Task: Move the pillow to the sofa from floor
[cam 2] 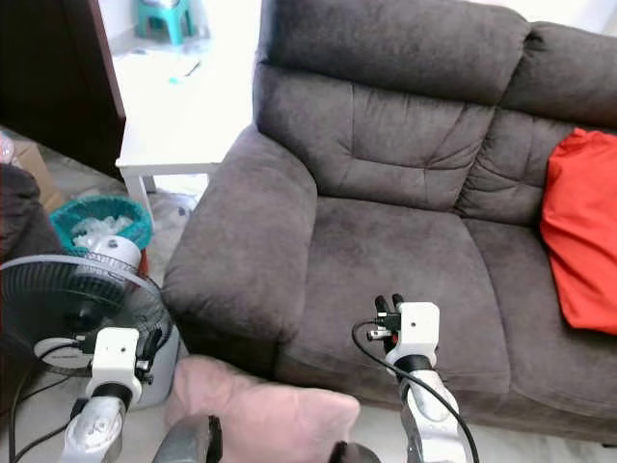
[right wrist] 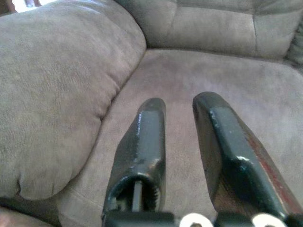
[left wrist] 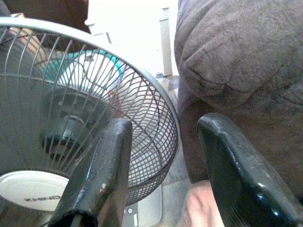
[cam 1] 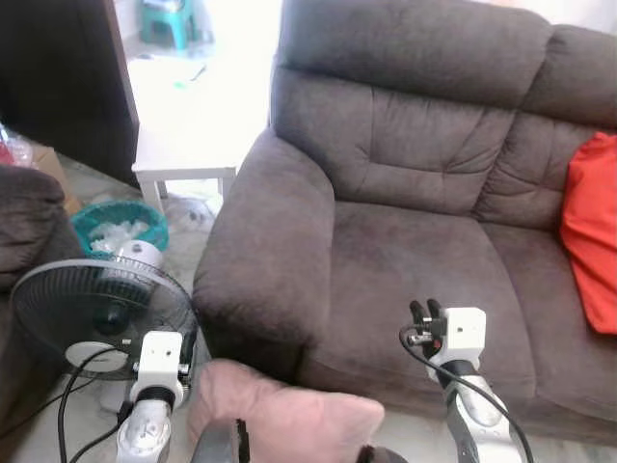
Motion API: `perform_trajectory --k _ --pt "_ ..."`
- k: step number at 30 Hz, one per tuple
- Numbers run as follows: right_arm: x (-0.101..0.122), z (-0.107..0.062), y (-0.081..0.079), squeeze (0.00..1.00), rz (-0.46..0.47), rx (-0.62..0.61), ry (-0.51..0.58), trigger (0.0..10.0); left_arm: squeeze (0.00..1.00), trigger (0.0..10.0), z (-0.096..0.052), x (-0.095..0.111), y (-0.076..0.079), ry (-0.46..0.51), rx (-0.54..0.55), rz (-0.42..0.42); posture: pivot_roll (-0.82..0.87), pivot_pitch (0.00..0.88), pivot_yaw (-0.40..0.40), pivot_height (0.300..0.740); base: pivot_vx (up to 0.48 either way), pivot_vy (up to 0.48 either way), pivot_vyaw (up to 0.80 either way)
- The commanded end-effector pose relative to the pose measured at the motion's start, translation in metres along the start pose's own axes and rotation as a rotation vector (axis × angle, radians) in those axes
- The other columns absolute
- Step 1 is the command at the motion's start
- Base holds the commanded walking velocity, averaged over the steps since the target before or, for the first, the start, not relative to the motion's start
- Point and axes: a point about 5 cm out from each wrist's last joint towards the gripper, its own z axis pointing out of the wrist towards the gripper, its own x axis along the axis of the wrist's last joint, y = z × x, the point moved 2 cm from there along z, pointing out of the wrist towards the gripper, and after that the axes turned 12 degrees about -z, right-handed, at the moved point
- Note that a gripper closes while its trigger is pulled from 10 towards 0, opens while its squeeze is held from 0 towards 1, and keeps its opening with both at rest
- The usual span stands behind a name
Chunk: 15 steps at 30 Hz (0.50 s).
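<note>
A pale pink pillow (cam 1: 281, 417) lies on the floor against the front of the brown sofa (cam 1: 415, 241), below its left armrest (cam 1: 260, 260). My left gripper (cam 1: 188, 349) hangs open between the fan and the armrest, just left of the pillow and above it. In the left wrist view its fingers (left wrist: 102, 170) stand apart with a corner of the pillow (left wrist: 201, 210) below them. My right gripper (cam 1: 424, 311) is raised over the front of the sofa seat, open with a narrow gap and holding nothing; its fingers (right wrist: 147, 137) point along the seat cushion.
A standing fan (cam 1: 96, 313) with a trailing cable is close by my left arm. Behind it are a teal basket (cam 1: 120, 227) and a white side table (cam 1: 188, 145). A red cushion (cam 1: 593, 231) lies on the right sofa seat.
</note>
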Motion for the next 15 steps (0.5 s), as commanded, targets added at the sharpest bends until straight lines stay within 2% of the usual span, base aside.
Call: perform_trajectory --k 1,15 --pt "-0.0069 -0.0038 0.0044 0.0 0.002 -0.017 -0.026 10.0 0.0 10.0 -0.0029 -0.0065 0.0077 -0.026 -0.035 0.008 0.16 0.011 -0.123 0.61 0.0 0.0 0.0" --pt "-0.0075 -0.0028 0.0038 0.0 0.001 -0.016 -0.026 10.0 0.0 10.0 -0.0032 -0.0077 0.0111 -0.032 -0.059 0.003 0.16 0.012 -0.123 0.61 0.0 0.0 0.0"
